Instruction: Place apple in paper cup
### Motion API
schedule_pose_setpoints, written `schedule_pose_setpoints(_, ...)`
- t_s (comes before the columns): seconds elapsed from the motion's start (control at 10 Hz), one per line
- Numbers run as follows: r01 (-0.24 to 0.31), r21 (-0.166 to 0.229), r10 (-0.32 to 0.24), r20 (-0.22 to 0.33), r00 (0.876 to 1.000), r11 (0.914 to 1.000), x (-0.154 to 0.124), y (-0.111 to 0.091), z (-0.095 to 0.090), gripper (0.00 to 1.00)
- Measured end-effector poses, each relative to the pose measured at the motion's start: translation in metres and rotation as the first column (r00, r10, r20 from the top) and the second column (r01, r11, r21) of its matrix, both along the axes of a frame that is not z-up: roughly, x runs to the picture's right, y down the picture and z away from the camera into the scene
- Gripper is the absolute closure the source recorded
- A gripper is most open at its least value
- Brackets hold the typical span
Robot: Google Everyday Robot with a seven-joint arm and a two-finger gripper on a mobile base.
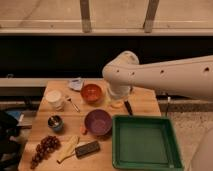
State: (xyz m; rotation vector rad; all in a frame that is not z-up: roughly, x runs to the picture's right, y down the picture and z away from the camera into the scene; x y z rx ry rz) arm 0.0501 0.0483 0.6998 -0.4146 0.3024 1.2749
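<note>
The apple (117, 104), small and yellow-orange, hangs under my gripper (118, 99), which is shut on it. The gripper holds it well above the wooden table (145, 100), right of the orange bowl (92, 93). My white arm reaches in from the right and hides the top of the apple. The paper cup (53, 99), short and white, stands upright at the table's left side, well to the left of the gripper, left of the orange bowl.
A purple bowl (98, 122) sits in front of the gripper. A green tray (145, 142) lies at front right. A metal cup (55, 122), grapes (44, 147), a banana (67, 148) and a dark block (87, 148) lie at front left. A spoon (74, 104) lies beside the paper cup.
</note>
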Motion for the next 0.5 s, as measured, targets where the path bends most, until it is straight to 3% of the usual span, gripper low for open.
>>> schedule_pose_setpoints(0.3,0.013,0.029,-0.015,0.082,0.997,0.9995,-0.049,-0.019,0.006,1.00)
schedule_pose_setpoints(0.5,0.011,0.030,-0.013,0.078,0.997,0.9995,-0.046,-0.019,0.006,1.00)
